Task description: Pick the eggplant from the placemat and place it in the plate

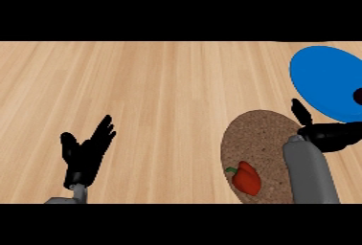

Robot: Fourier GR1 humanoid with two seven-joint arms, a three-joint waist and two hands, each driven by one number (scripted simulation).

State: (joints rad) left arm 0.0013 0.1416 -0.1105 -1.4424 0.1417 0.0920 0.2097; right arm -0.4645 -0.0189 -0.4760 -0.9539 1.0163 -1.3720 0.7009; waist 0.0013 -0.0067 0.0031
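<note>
Light wooden bench carries it all. Flat round blue plate far right, round brown woven placemat just beside it, so the transfer is short. Right robot hand over the plate's near rim; clamped or apart, can't tell. Left robot hand rests spread apart, lower left. Red bell pepper on the mat, likely a decoy. No eggplant there; dark blob over the plate at the view's edge is probably it.

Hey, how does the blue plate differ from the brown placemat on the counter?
Colour: the plate is plain blue, the placemat speckled brown. Place: the plate lies farther back, cut by the view's right edge; the placemat lies nearer, below it. Load: a red pepper rests on the placemat; the plate shows only a dark shape at the view's edge, which I cannot identify. Both look rounded and lie flat on the counter, at its right side.
</note>
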